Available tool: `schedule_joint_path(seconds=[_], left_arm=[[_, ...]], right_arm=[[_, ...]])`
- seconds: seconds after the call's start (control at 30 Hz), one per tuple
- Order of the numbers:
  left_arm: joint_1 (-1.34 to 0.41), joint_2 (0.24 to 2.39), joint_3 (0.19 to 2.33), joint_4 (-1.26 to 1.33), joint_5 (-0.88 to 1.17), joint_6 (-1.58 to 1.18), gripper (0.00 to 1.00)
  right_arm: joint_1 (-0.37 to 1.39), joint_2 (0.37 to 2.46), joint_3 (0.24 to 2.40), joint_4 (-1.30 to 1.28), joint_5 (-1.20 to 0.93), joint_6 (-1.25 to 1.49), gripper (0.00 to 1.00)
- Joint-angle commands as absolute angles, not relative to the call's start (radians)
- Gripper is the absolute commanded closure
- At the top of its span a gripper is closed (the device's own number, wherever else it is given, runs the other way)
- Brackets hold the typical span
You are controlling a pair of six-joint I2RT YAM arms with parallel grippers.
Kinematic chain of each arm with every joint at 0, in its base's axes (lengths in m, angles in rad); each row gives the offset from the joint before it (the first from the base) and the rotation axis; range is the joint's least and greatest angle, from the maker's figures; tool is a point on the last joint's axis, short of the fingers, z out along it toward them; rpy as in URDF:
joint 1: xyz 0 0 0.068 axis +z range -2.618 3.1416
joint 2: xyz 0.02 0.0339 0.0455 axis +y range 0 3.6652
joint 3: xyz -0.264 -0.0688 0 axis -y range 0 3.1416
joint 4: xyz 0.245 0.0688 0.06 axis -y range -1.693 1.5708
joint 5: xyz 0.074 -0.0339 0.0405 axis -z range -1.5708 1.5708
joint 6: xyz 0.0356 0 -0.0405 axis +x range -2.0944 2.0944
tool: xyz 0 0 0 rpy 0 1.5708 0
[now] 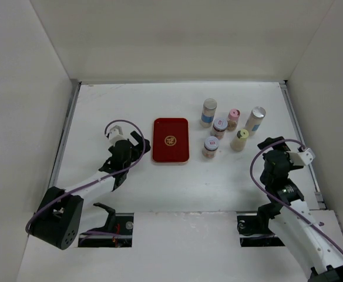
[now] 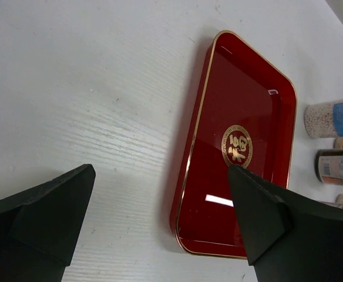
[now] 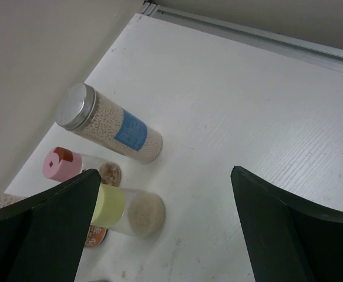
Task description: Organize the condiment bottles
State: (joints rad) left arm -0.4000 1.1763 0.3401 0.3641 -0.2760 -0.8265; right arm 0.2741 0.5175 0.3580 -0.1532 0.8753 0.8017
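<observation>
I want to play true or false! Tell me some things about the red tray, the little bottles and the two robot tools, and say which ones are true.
1. The red tray has bottles in it. False: nothing is in it; all six condiment bottles are on the table beside it, on the right arm's side.
2. The right tool is open and holds nothing. True.
3. The left tool grips a bottle. False: it is open near the tray, holding nothing.
4. A pink-capped bottle is among them. True.
</observation>
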Motion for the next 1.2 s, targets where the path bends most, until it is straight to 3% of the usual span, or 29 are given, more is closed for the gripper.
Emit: schedule_joint_path(seconds=[0.0,0.23,0.57,0.6,0.63,0.67,0.7,0.73,0.77,0.8,0.87,0.97,1.03,1.17], left_arm=[[-0.404,1.132,0.330,0.423,-0.273,-0.830,0.00],[-0.430,1.146,0.324,0.466,-0.272,-0.830,0.00],[-0.461,1.124,0.275,0.593,-0.284,-0.831,0.00],[-0.465,1.129,0.272,0.604,-0.287,-0.831,0.00],[-0.470,1.135,0.270,0.613,-0.288,-0.831,0.00],[-0.473,1.143,0.270,0.620,-0.288,-0.831,0.00],[-0.473,1.149,0.270,0.623,-0.287,-0.831,0.00],[-0.473,1.152,0.270,0.624,-0.287,-0.831,0.00],[-0.475,1.154,0.268,0.627,-0.288,-0.831,0.00],[-0.476,1.157,0.267,0.630,-0.288,-0.833,0.00],[-0.479,1.170,0.264,0.644,-0.285,-0.833,0.00],[-0.482,1.204,0.265,0.666,-0.273,-0.836,0.00],[-0.484,1.213,0.268,0.673,-0.261,-0.842,0.00],[-0.487,1.218,0.268,0.684,-0.258,-0.845,0.00]], right_arm=[[0.274,0.508,0.373,-0.150,0.887,0.805,0.00],[0.298,0.578,0.428,-0.143,0.888,0.761,0.00],[0.519,0.750,0.531,0.115,0.832,0.537,0.02],[0.525,0.776,0.544,0.145,0.787,0.507,0.16],[0.528,0.807,0.563,0.164,0.746,0.490,0.36],[0.535,0.836,0.584,0.172,0.712,0.479,0.65],[0.544,0.866,0.610,0.169,0.683,0.469,0.84],[0.553,0.902,0.644,0.152,0.658,0.459,0.93],[0.559,0.938,0.685,0.128,0.637,0.447,0.95],[0.559,0.980,0.730,0.100,0.627,0.436,0.94],[0.561,1.070,0.817,0.066,0.611,0.401,0.82],[0.550,1.199,0.928,0.051,0.562,0.325,0.47],[0.529,1.282,0.992,0.060,0.528,0.287,0.29],[0.490,1.449,1.142,0.019,0.462,0.250,0.10]])
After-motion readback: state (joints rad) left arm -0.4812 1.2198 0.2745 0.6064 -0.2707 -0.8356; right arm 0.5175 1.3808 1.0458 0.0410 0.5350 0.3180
